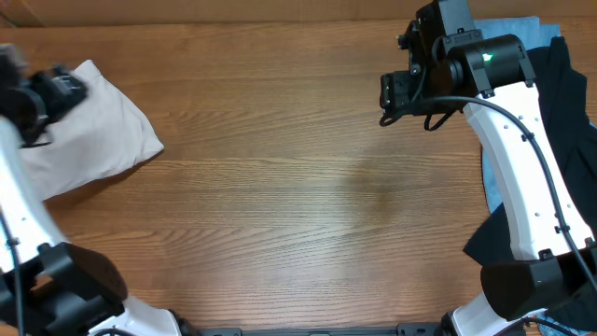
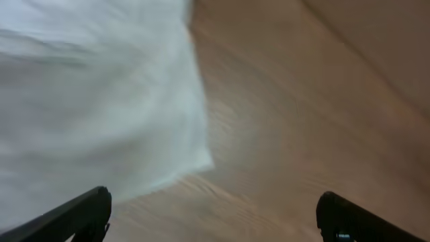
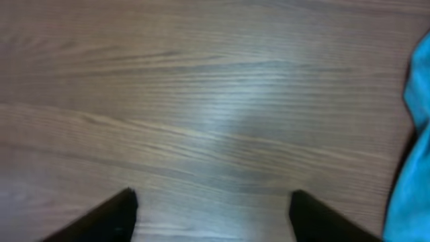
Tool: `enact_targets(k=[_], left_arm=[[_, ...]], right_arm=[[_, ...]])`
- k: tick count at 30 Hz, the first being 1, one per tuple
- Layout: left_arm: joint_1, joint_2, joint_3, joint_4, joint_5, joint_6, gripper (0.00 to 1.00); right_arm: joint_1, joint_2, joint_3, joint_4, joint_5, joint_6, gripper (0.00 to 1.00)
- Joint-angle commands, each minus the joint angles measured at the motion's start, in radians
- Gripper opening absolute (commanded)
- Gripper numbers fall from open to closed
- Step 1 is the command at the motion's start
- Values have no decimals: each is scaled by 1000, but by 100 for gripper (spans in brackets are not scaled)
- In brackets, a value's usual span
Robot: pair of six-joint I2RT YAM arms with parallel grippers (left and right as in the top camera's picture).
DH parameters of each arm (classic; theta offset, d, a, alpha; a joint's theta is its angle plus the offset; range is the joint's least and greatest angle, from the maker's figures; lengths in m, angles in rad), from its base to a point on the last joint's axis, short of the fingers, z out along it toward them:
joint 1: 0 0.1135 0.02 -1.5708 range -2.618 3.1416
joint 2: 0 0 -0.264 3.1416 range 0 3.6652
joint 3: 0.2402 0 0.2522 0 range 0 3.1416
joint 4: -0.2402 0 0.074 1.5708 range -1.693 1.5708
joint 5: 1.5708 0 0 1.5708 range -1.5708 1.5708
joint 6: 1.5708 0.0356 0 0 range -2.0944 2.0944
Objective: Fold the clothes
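At the far left of the surface (image 1: 298, 187), the folded beige shorts (image 1: 89, 126) lie partly under the left end effector (image 2: 215, 218), spread wide and empty, while the right end effector (image 3: 215, 208), also wide and empty, hangs beside the blue garment (image 1: 504, 33) and black garment (image 1: 569, 103).

The right arm (image 1: 522, 168) is a long white shell set between bulky black joint housings. A thin black cable (image 1: 546, 159) runs along it, and a small green light (image 1: 487, 58) glows on the black wrist block at its far end. The left arm (image 1: 20, 210) has the same white shell, with a rounded black joint at the near edge. The left gripper (image 2: 213, 197) and right gripper (image 3: 213, 195) both carry plain matte-black fingers (image 2: 77, 214) with blunt, angled tips.
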Motion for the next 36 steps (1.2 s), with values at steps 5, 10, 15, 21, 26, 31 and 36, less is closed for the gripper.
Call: enact_targets(k=[5,10,15,21,26,31,36], left_arm=[[-306,0,11,-82,-53,109,100],[-503,0,11,-130,-188,148,100],[-587,0,11,-237,-203,77,100],[-590,-10,11,-425,-200,65,100],[-627,-132,-20,-441,-208,47,100],[-702,-352,-135,-376,-271,3,100],[-785,-666,-389,-219,-375,-60,100]], right_arm=[[-3,2,2,55,-69,1,100],[-3,3,2,128,-83,-6,100],[-13,5,2,104,-84,4,100],[-29,-17,-9,18,-80,75,100],[-29,-99,-98,20,-82,85,99],[-29,-267,-341,106,-80,127,99],[-27,-537,-652,293,-51,164,100]])
